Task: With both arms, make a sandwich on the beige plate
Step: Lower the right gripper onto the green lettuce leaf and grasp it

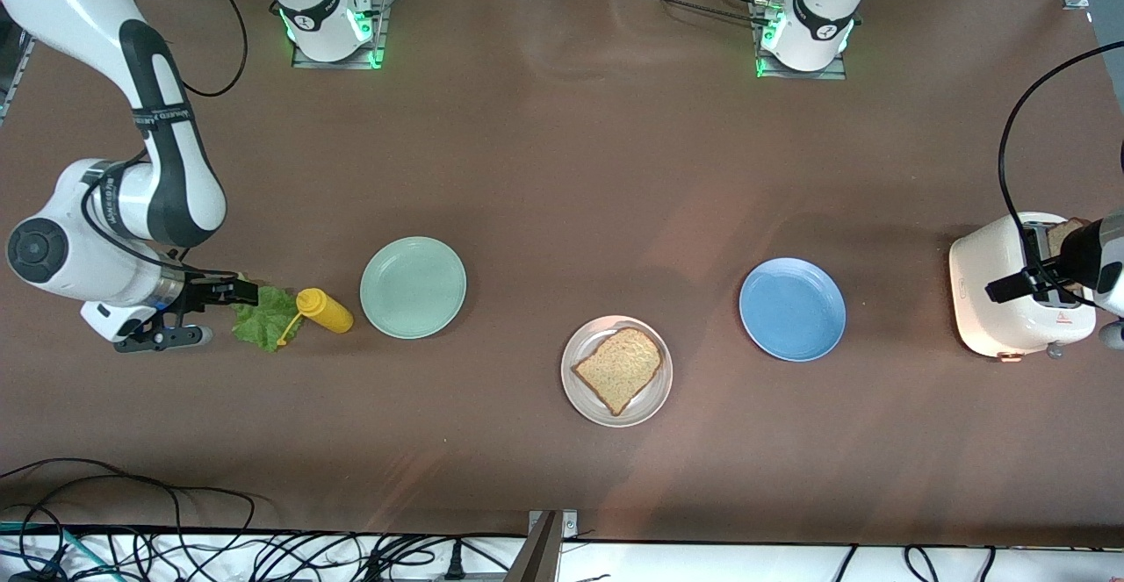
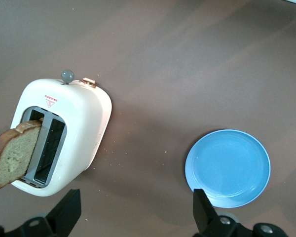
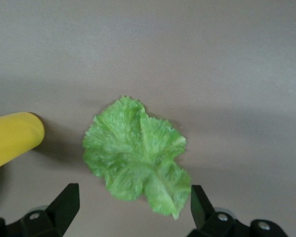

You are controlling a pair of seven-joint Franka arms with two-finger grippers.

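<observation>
Toast (image 1: 618, 368), brown and speckled with grain, lay flat as a single square-ish slice on the glossy beige plate (image 1: 580, 398), which sat nearest the front camera of the three round, raised-rim plates. I saw the mint-green plate (image 1: 413, 287) toward the right arm's end and the blue plate (image 1: 792, 308) toward the left arm's end, both bare and smooth, well apart from the beige one on the brown matte table (image 1: 562, 169). A second slice (image 2: 12, 155) stood tilted out of one slot of the rounded white toaster (image 2: 84, 123) at the left arm's end, with its grey knob and copper-coloured lever on one side. My left gripper (image 2: 135, 215) hung over the table between the toaster and the blue plate, jaws spread wide and empty. At the right arm's end the crinkly green lettuce leaf (image 3: 138, 158) lay flat on the table, veined and ruffled at the edge, with the yellow squeeze bottle (image 1: 323, 310) upright just beside it, between the leaf and the mint-green plate, its thin nozzle up at the top. My right gripper (image 3: 130, 212) hovered over the leaf with its black fingers (image 3: 64, 205) parted to either side, gripping nothing.
</observation>
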